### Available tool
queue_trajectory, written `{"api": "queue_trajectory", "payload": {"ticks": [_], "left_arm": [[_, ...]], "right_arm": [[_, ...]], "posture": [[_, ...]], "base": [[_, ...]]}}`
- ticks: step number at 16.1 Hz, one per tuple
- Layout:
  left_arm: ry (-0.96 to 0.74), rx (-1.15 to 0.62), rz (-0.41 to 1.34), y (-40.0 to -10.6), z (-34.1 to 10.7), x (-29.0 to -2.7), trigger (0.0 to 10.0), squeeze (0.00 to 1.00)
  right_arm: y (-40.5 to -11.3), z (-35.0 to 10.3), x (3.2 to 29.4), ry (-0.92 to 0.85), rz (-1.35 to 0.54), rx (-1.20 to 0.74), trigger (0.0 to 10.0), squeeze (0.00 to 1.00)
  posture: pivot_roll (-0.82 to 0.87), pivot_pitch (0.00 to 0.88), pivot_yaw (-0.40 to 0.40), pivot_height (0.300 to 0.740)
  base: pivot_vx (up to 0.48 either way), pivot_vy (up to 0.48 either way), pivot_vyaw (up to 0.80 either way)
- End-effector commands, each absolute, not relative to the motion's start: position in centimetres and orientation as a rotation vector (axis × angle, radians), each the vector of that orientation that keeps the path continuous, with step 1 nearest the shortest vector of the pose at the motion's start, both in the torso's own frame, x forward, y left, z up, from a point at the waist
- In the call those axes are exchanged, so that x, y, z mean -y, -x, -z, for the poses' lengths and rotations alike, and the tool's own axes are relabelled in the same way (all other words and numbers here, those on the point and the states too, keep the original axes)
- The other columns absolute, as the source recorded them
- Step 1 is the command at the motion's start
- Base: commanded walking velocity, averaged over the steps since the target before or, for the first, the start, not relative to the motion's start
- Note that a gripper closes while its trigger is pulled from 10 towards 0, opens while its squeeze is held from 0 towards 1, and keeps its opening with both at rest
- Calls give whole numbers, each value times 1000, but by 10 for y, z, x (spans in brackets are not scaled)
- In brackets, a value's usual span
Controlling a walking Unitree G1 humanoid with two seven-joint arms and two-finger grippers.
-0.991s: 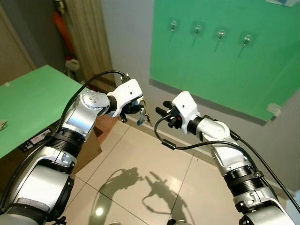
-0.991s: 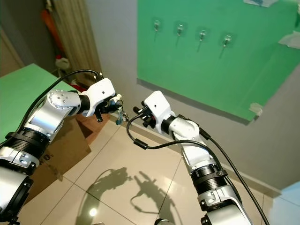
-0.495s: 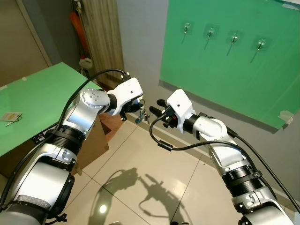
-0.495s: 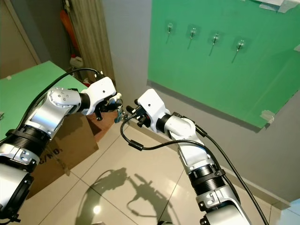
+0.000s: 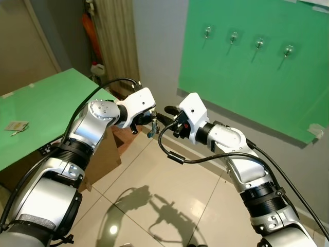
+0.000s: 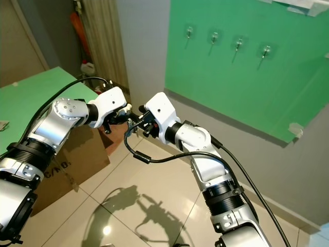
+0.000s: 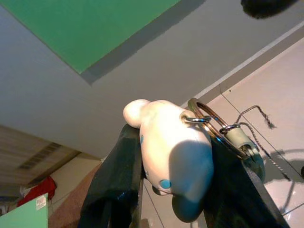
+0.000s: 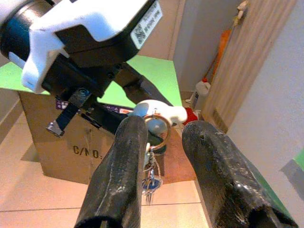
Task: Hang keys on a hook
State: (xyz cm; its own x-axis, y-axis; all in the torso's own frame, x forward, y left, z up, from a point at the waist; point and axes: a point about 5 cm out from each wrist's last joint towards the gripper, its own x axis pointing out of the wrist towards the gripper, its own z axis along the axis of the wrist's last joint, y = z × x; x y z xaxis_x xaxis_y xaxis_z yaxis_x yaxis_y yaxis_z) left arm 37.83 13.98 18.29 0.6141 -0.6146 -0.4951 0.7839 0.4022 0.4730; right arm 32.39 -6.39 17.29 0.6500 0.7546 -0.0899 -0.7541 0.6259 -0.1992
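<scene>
Midair, keys [image 7: 190, 142] clamped in left end effector [image 5: 150, 118], right end effector [image 8: 164, 142] open just short of them

Left gripper [image 5: 152, 117] and right gripper [image 5: 163, 112] meet at centre, keys [image 5: 150, 128] hanging between them. Hooks [image 5: 245, 41] on the wall behind; worktop [image 5: 41, 110] at left.

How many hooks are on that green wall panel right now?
4, in a row along the top of the green panel: hooks at and. None look hidden.

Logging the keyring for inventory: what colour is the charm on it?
White with small blue spots; the charm shows best in the left wrist view, held by the left gripper.
</scene>
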Motion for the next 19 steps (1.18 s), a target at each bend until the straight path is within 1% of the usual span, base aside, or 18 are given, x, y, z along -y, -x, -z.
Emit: {"api": "queue_trajectory", "payload": {"ticks": [1,5,7,9,12,15,19], "left_arm": [[-765,-235,890,-381,-191,-137,0,0],[-768,-219,885,-382,-193,-134,0,0],[-840,-224,878,-386,-197,-136,0,0],[-926,-216,845,-392,-208,-137,0,0],[-976,-215,842,-394,-213,-136,0,0],[-1049,-221,845,-398,-219,-134,0,0],[-1139,-222,835,-404,-238,-134,0,0]], "right_arm": [[-321,-173,63,213,-880,0,10000,0],[-324,-173,64,214,-849,-2,10000,0],[-325,-170,63,227,-837,-16,10000,0],[-325,-168,63,225,-827,-21,10000,0],[-326,-168,63,213,-812,-15,10000,0],[-326,-168,63,218,-807,-11,10000,0],[-329,-169,61,220,-801,-5,10000,0]], "posture": [[-12,67,35,740],[-12,59,32,740],[-8,44,32,740],[-11,28,37,740],[-14,21,41,740],[-14,13,43,740],[-7,11,52,740]], "base": [[0,0,0],[0,0,0],[0,0,0],[0,0,-763],[0,0,-762],[0,0,0],[0,0,0]]}}
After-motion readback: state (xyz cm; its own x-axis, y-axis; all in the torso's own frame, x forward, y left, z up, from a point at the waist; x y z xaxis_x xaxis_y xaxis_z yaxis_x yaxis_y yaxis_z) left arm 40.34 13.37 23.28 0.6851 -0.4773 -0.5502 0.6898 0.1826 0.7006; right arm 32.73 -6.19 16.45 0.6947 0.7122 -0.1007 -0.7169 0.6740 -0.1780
